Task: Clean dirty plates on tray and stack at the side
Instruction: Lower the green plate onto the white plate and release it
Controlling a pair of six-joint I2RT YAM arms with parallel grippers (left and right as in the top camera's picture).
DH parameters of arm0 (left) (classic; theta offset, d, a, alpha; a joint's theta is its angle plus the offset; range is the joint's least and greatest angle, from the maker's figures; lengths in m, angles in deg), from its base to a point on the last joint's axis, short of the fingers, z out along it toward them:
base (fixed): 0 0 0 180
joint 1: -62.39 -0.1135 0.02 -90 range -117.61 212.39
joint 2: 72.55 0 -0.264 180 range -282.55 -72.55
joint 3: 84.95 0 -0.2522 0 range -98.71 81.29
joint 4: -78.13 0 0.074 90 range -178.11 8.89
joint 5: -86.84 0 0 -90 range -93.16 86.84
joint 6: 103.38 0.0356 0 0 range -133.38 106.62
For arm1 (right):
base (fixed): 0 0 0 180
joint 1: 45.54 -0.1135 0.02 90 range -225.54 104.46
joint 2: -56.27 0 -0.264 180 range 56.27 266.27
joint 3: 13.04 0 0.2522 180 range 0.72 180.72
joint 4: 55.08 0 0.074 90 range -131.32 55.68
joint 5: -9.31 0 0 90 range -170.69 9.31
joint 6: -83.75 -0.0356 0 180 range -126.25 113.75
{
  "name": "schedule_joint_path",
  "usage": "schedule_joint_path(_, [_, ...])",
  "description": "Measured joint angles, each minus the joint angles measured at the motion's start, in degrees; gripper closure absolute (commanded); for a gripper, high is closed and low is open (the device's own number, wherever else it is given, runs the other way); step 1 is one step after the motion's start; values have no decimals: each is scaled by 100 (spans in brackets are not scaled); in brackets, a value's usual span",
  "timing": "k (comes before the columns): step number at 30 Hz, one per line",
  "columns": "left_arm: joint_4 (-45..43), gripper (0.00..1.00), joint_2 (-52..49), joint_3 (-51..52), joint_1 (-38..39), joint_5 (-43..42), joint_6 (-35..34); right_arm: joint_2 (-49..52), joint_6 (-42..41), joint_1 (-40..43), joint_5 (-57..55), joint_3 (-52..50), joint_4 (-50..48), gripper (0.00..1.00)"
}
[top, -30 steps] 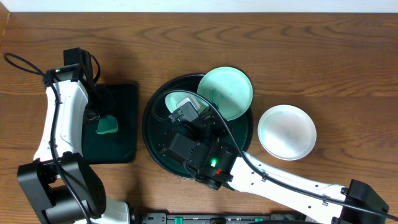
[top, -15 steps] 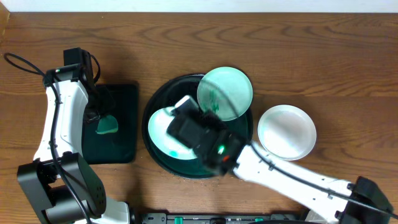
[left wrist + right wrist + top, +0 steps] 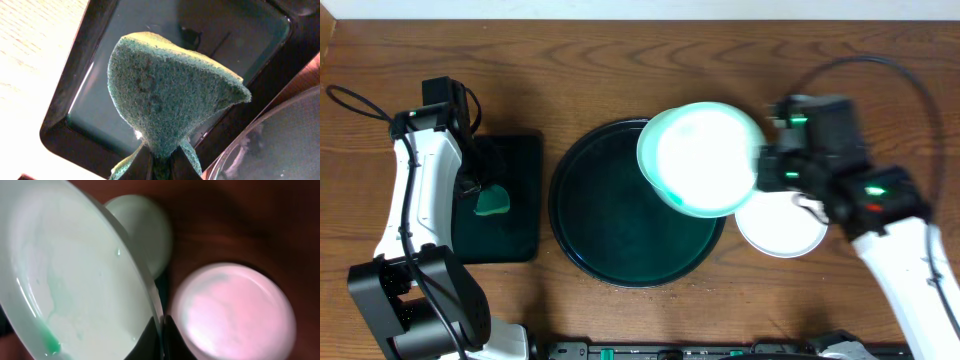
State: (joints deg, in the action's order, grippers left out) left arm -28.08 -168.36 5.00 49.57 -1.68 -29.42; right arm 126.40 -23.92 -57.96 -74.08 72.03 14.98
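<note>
**Right arm.** We see the right jaws pinching the rim of a pale turquoise plate. The plate hangs above the right-hand rim of the round black tray. A green smear sits low on the plate's inner face.

**Around it.** In the right wrist view, a second turquoise plate lies behind the held one, partly hidden. The white plate rests on the wooden surface just right of the round tray. From overhead, the held plate overlaps its left edge.

**Left arm.** Left of the round tray, the left jaws are pressed onto a green sponge. They hold it above the rectangular black tray.
</note>
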Motion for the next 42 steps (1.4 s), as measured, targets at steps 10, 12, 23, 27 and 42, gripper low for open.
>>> schedule_joint_path(10, [-2, 93, 0, 0, 0, 2, 0, 46, -13, 2704, 68, -249, 1049, 99])
schedule_joint_path(12, [-4, 93, 0, 0, 0, 0, 0, 203, -11, 2872, 63, -490, 909, 99])
schedule_joint_path(23, [-33, 93, 0, 0, 0, 0, 0, 1244, -11, 2903, 114, -1764, -92, 98])
schedule_joint_path(27, [-44, 92, 0, 0, 0, 2, 0, 1388, -15, 2903, 131, -1906, -247, 79])
schedule_joint_path(42, [-105, 93, 0, 0, 0, 0, 0, 1499, 706, 1552, 570, -490, -542, 59])
